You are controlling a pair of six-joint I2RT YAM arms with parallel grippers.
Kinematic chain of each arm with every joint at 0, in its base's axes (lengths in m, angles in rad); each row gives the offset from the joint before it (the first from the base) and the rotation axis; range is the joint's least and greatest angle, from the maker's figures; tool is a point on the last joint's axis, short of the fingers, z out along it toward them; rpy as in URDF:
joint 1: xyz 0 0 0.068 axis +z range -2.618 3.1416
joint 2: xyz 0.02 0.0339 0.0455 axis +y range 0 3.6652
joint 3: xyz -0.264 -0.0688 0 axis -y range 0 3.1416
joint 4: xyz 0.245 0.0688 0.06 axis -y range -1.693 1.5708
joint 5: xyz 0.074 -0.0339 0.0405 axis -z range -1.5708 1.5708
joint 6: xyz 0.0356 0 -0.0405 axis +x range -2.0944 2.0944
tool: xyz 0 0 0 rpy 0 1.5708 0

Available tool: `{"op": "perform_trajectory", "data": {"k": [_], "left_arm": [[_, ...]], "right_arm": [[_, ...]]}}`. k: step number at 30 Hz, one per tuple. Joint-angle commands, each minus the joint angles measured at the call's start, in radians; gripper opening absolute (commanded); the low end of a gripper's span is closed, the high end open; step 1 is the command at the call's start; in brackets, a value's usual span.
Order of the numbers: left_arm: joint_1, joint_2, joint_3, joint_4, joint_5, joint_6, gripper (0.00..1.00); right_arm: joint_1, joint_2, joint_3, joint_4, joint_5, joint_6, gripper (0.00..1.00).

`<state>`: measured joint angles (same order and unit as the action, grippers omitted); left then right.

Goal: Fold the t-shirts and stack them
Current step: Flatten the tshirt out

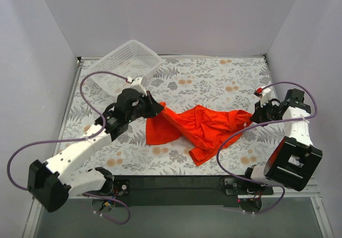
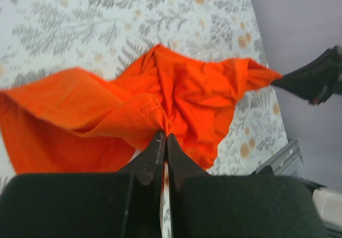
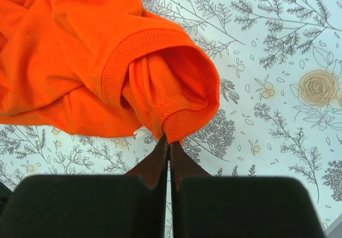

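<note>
Orange-red cloth is pinched in both tools. The left tool [image 1: 156, 108] is clamped tight on a stitched edge, the right tool [image 1: 251, 118] on a sleeve cuff. From each grip the t-shirt [image 1: 203, 128] runs inward, its long axis left-to-right between them, bunched and sagging onto the table [image 1: 214, 75] mid-span. Spreading it flat likely means drawing the tools apart along that axis.
</note>
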<state>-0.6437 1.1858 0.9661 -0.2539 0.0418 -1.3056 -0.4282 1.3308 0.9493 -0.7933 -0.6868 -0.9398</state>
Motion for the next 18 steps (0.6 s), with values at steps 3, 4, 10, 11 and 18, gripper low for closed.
{"op": "perform_trajectory", "data": {"k": [3, 4, 10, 11, 18], "left_arm": [[0.009, -0.267, -0.28, -0.158, 0.044, -0.125, 0.0], [0.01, -0.311, -0.305, -0.179, 0.056, -0.153, 0.0], [0.007, -0.613, -0.418, -0.327, 0.191, -0.345, 0.0], [0.007, -0.63, -0.423, -0.343, 0.211, -0.36, 0.0], [0.006, -0.686, -0.429, -0.513, 0.352, -0.36, 0.0]], "right_arm": [[-0.023, -0.012, 0.054, -0.012, -0.053, 0.029, 0.01], [-0.038, -0.015, 0.057, -0.011, -0.053, 0.026, 0.01], [-0.08, 0.019, 0.082, -0.015, -0.056, 0.016, 0.01], [-0.08, 0.024, 0.082, -0.014, -0.057, 0.018, 0.01], [-0.08, 0.08, 0.085, -0.018, -0.014, 0.012, 0.01]]}}
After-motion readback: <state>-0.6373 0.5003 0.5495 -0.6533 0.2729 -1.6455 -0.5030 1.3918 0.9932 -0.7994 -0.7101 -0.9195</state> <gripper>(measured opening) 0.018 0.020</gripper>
